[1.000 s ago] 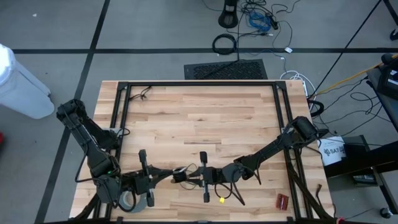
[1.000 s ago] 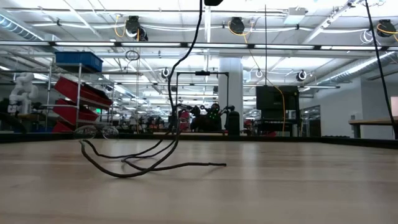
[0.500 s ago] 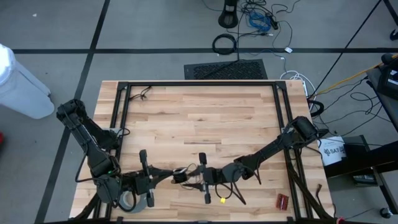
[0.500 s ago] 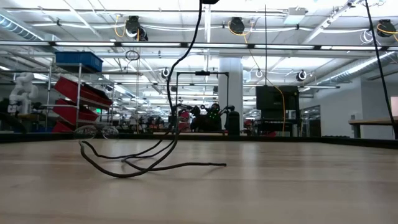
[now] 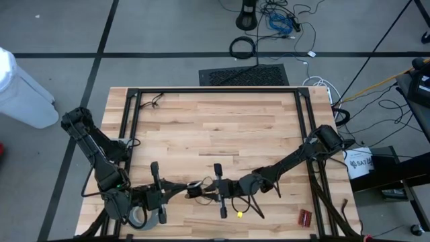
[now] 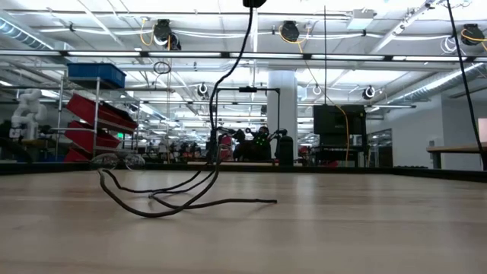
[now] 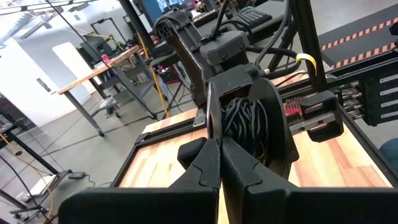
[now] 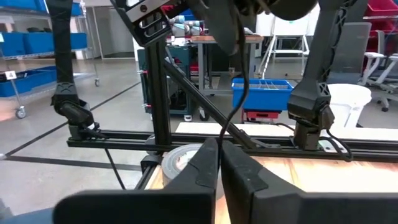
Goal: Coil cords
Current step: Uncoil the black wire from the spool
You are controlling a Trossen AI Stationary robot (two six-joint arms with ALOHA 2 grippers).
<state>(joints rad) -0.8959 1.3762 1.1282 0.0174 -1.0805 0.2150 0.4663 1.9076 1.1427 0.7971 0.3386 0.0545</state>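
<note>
The cord is a thin dark wire. Part of it is wound into a black bundle [image 7: 244, 124] on a dark round disc [image 7: 277, 134], held up over the table's near middle [image 5: 195, 185]. The rest hangs down [image 6: 217, 106] and lies in loose loops on the wood [image 6: 156, 204] [image 5: 252, 205]. My left gripper [image 7: 219, 155] [image 5: 190, 189] is shut at the disc. Facing it from the right, my right gripper [image 8: 219, 152] [image 5: 207, 191] is shut on the wire. My left gripper meets the disc's near edge [image 7: 214, 134] with its shut fingers, coming in about level from the table's left. The fingers themselves hide what lies between their tips. Disc and bundle are lifted clear of the table. My right gripper pinches a single strand of the wire [image 8: 227, 127] between its two fingertips, coming in level from the table's right. The strand rises from the tips toward the left gripper above, and it curves slackly.
A grey tape roll [image 5: 139, 216] [image 8: 183, 158] lies near the front left corner under my left arm. A yellow tag [image 5: 238, 216] and a small red object [image 5: 306, 217] lie near the front edge. A black frame rail [image 5: 215, 90] borders the table. The far half is bare wood.
The hanging part of the cord has shifted a little to the right in the low view. No new strand shows beside the first. The loops on the table have stayed where they were.
</note>
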